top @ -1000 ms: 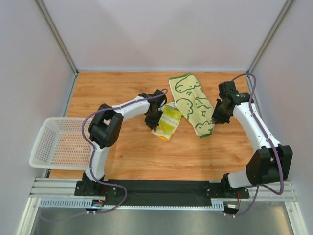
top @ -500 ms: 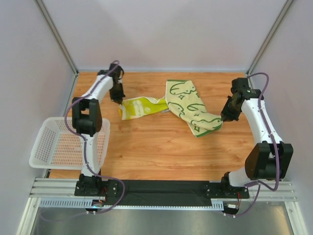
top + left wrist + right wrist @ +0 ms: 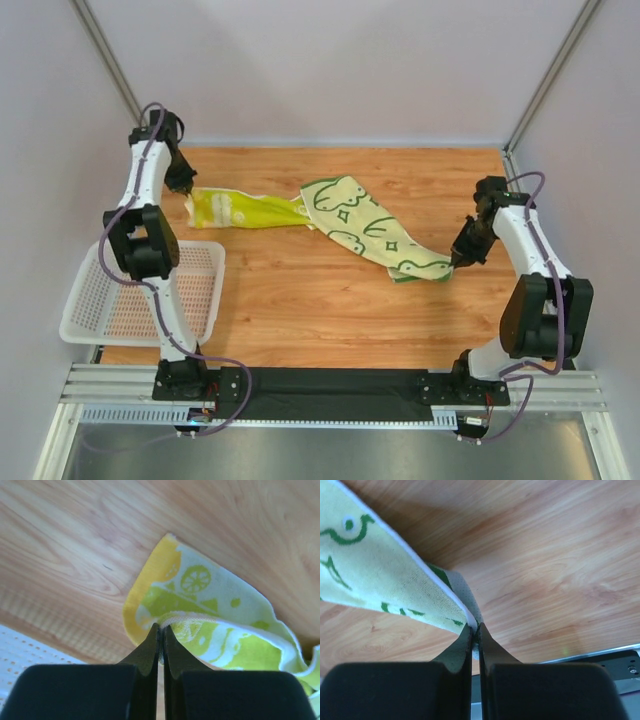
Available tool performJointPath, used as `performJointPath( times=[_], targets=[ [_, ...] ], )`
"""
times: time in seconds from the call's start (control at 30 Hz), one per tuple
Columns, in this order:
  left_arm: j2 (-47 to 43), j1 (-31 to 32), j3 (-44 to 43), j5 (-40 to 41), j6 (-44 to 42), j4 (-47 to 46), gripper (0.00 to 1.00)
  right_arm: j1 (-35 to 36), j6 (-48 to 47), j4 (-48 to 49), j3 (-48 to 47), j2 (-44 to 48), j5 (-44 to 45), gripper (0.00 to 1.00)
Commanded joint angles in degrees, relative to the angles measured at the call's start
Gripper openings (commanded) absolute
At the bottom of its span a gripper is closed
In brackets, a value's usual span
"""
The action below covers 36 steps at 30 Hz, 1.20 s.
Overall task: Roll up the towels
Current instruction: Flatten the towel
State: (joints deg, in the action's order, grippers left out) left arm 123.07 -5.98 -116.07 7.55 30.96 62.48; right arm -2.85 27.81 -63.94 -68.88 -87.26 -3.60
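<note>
A lime-yellow towel (image 3: pixel 245 210) with white lemon-slice prints lies stretched along the far left of the wooden table. My left gripper (image 3: pixel 186 188) is shut on its left end; in the left wrist view the fingertips (image 3: pixel 161 626) pinch the white hem of this towel (image 3: pixel 220 630). A pale yellow towel (image 3: pixel 365 228) with dark green drawings lies diagonally across the middle, its far left edge meeting the lime one. My right gripper (image 3: pixel 458 258) is shut on its near right corner. The right wrist view shows the cloth (image 3: pixel 370 575) rising from the pinched tips (image 3: pixel 475 626).
A white mesh basket (image 3: pixel 80 300) hangs over the table's left near edge, its corner showing in the left wrist view (image 3: pixel 20 645). Grey walls and metal posts close in the back and sides. A black rail with the arm bases runs along the near edge.
My left gripper closed on the lime towel and swung it out to the far left corner. My right gripper pulled the pale towel's corner right and nearer, so both towels now lie drawn out.
</note>
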Motion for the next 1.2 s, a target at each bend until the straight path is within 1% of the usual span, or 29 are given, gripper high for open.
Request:
performJointPath(
  times=[0.0,0.03,0.1,0.13,0.2,0.23,0.27,0.3,0.33,0.37,0.4,0.43,0.5,0.53,0.6,0.7,0.77,0.8,0.83,0.9,1.0,1.03,1.1,1.17],
  targets=[
    [-1.26,-4.83,-8.8,0.97,1.91,3.52,0.0,-6.97,1.72,-0.04,-0.73,1.04,0.96,0.0],
    [-0.81,-6.14,-11.34,1.32,2.0,4.4,0.0,-10.38,1.63,-0.3,-1.77,0.96,0.52,0.0],
    [-1.16,-7.46,-12.42,2.37,2.26,4.41,0.0,-12.26,1.54,-2.06,-3.09,-0.01,0.96,0.0],
    [-1.42,-8.43,-12.08,2.38,1.91,3.01,0.02,-12.53,1.63,-2.06,-3.36,-0.53,0.26,0.0],
    [-0.99,-9.14,-12.6,1.42,1.12,2.56,0.09,-12.44,2.07,-1.28,-2.58,-0.71,-2.02,0.0],
    [-0.46,-9.31,-13.73,1.15,0.6,3.34,0.15,-12.44,2.24,-0.84,-2.14,-0.71,-3.42,0.0],
    [-0.02,-9.4,-14.27,1.67,0.59,4.05,0.18,-12.35,2.33,-0.75,-1.87,-1.15,-3.44,0.0],
    [-0.19,-9.4,-14.1,2.02,0.51,4.06,0.27,-12.35,2.07,-0.75,-1.96,-1.33,-3.17,0.0],
    [-0.72,-9.4,-11.92,0.55,0.24,3.19,0.37,-12.35,1.81,-0.75,-2.04,-1.42,-3.0,0.0],
    [-1.33,-9.32,-10.42,-1.12,-0.63,0.74,0.61,-12.35,1.11,-0.75,-2.31,-1.59,-2.82,0.0],
    [-2.9,-9.14,-9.1,-3.48,-1.07,-0.42,0.75,-12.35,0.84,-0.83,-2.83,-2.03,-2.65,0.0],
    [-3.61,-8.1,-7.52,-3.68,-1.69,-1.73,0.93,-12.18,0.67,-1.01,-3.18,-2.29,-2.12,0.0],
    [-5.37,-6.34,-7.15,-3.07,-4.49,-2.53,0.95,-11.83,0.58,-0.75,-4.06,-3.08,-1.94,0.0],
    [-5.9,-3.8,-7.15,-2.9,-5.46,-3.23,0.95,-11.3,0.4,-0.4,-4.59,-3.35,-1.77,0.0],
    [-7.48,-0.72,-7.06,-3.15,-8.27,-3.94,0.95,-11.04,-0.21,-0.31,-5.82,-4.49,-0.89,0.0],
    [-8.19,7.61,-6.02,-4.73,-9.78,-4.38,0.95,-11.21,-0.22,-0.74,-10.73,-8.44,2.53,0.0],
    [-8.63,10.8,-4.17,-7.27,-9.87,-5.87,0.95,-11.3,0.05,-0.83,-15.91,-12.39,3.06,0.0],
    [-8.63,13.94,-2.16,-9.03,-10.21,-6.57,0.94,-11.47,0.31,-0.92,-17.41,-13.36,3.5,0.0],
    [-8.46,15.54,-1.18,-9.74,-10.48,-7.8,0.94,-11.47,0.49,-1.01,-20.91,-15.37,4.55,0.0],
    [-7.23,19.92,0.14,-11.15,-10.39,-8.34,0.93,-11.65,0.58,-1.1,-23.91,-17.58,7.27,0.01],
    [-4.25,24.68,0.41,-14.31,-10.22,-8.6,0.91,-12.35,-0.3,-1.71,-28.58,-22.59,7.2,0.5],
    [-3.45,25.66,0.32,-14.93,-10.39,-8.78,0.9,-13.05,-0.83,-2.58,-29.55,-23.64,7.9,0.69],
    [-1.34,27.85,0.32,-15.46,-10.04,-8.87,0.9,-13.67,-1.53,-3.29,-31.4,-25.5,7.46,0.74],
    [0.5,28.91,0.14,-15.46,-9.87,-8.87,0.9,-13.58,-1.97,-3.47,-30.53,-24.1,8.08,0.77]
  ],
)
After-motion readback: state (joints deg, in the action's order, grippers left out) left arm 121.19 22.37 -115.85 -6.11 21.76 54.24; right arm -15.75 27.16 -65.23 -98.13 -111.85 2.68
